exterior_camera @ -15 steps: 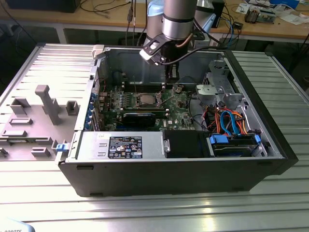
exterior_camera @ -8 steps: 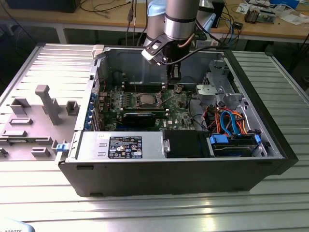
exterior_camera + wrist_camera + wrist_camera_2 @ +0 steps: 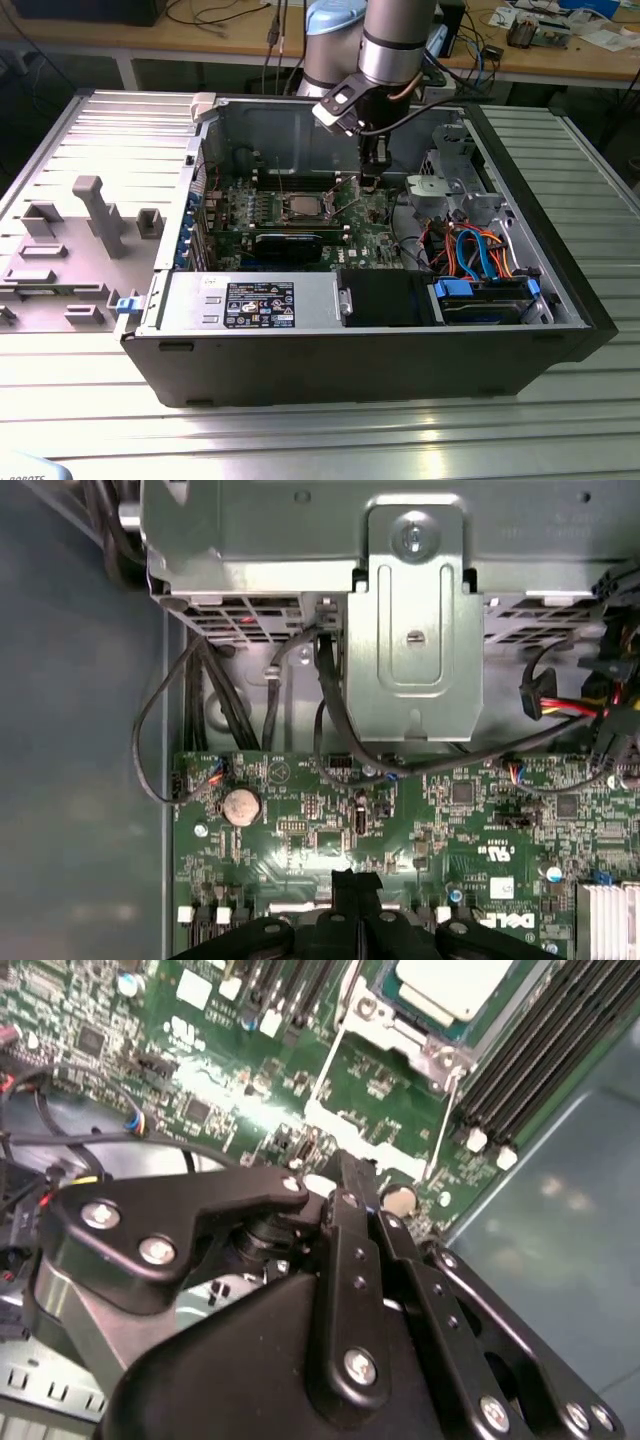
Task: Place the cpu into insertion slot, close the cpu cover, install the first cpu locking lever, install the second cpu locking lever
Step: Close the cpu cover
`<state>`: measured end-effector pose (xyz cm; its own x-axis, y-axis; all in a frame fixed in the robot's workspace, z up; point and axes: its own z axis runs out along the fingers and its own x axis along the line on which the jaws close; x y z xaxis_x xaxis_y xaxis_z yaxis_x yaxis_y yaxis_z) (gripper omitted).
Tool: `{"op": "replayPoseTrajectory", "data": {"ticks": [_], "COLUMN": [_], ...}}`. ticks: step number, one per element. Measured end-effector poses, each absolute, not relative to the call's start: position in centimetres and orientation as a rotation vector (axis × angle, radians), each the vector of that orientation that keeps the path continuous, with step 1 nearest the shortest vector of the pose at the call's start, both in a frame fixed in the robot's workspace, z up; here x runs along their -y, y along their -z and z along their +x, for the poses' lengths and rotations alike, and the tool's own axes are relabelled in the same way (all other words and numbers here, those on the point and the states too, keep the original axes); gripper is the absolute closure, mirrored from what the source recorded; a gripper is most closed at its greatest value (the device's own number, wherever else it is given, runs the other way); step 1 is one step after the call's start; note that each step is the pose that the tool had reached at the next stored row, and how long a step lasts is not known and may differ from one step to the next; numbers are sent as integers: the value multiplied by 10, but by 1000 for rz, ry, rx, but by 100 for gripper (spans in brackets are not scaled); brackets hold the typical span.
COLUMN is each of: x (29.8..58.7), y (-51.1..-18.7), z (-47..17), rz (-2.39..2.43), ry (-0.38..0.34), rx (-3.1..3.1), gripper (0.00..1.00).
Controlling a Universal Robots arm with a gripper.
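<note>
1. One arm, one gripper (image 3: 370,178). It hung inside the open case (image 3: 400,370), over the motherboard (image 3: 480,830), to the exterior view's right of the cpu and apart from it.
2. Two black fingers (image 3: 345,890). The jaws were pressed together with nothing between them.
3. One cpu (image 3: 452,982), flat and square, with a dull silver top and a thin green rim. It lay seated in the slot, which was hidden beneath it.
4. One cover (image 3: 388,1022), a thin bright metal frame, stood open, tilted up from the cpu's side toward the gripper, leaving the cpu uncovered.
5. Two levers, thin steel wire: one (image 3: 328,1060) stood up at the cpu's far end from the open cover. Neither was hooked.
6. One coin cell (image 3: 241,806), round and silver, sat on the board near the fingertips.
7. One bracket (image 3: 415,610), grey sheet metal with two screws.
8. One graphics card (image 3: 290,243), long and black, sat on the near side of the cpu in the exterior view.
9. One table (image 3: 300,440), ribbed metal, under the case.
</note>
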<state>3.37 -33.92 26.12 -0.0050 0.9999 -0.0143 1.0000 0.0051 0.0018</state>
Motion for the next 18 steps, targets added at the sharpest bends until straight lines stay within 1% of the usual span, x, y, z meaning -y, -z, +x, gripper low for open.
{"op": "replayPoseTrajectory", "data": {"ticks": [4, 7, 12, 18], "x": [339, 339, 339, 339], "y": [-260, -256, -249, -247], "z": [40, 48, 48, 45], "rz": [2210, 2219, 2226, 2229], "ry": [19, 40, 56, 57], "rx": [-2221, -2231, -2237, -2237], "gripper": [89, 89, 89, 89]}}
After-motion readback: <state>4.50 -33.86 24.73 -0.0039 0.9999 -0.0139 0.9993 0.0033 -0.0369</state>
